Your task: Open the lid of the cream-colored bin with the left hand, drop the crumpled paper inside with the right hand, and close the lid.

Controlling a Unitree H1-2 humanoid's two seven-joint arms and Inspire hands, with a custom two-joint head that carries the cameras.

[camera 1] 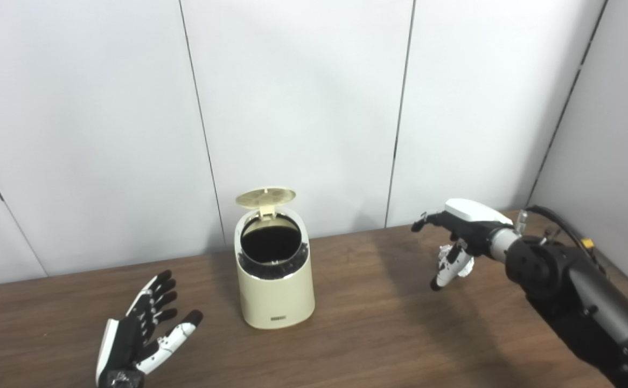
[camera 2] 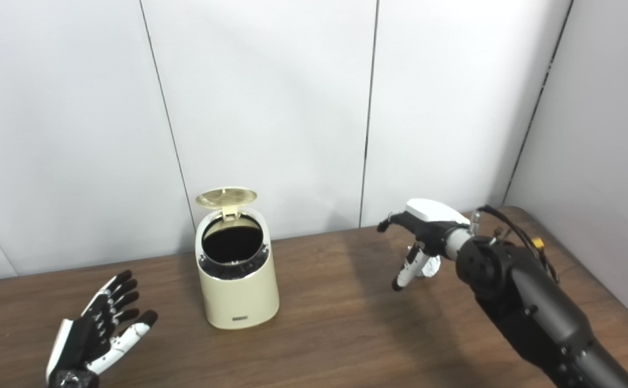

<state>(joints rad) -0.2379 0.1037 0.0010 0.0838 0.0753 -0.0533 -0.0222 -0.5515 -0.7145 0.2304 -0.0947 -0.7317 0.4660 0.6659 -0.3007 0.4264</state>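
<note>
- We see the bin point(camera 1: 274, 280) standing upright on the brown table point(camera 1: 378, 334), near the wall point(camera 1: 303, 108); it is cream-colored, rounded, with a small dark label low on its front.
- Its lid point(camera 1: 265, 197) is up on the back hinge, and the round opening below looks dark inside.
- The paper point(camera 1: 456, 263) is white and crumpled; it lies on the table at the right, well apart from the bin.
- Our right hand point(camera 1: 456, 237) is over the paper with fingers stretched out to the left; they do not clamp it.
- Our left hand point(camera 1: 144, 334) is left of the bin, palm toward the bin, fingers spread apart, holding nothing.
</note>
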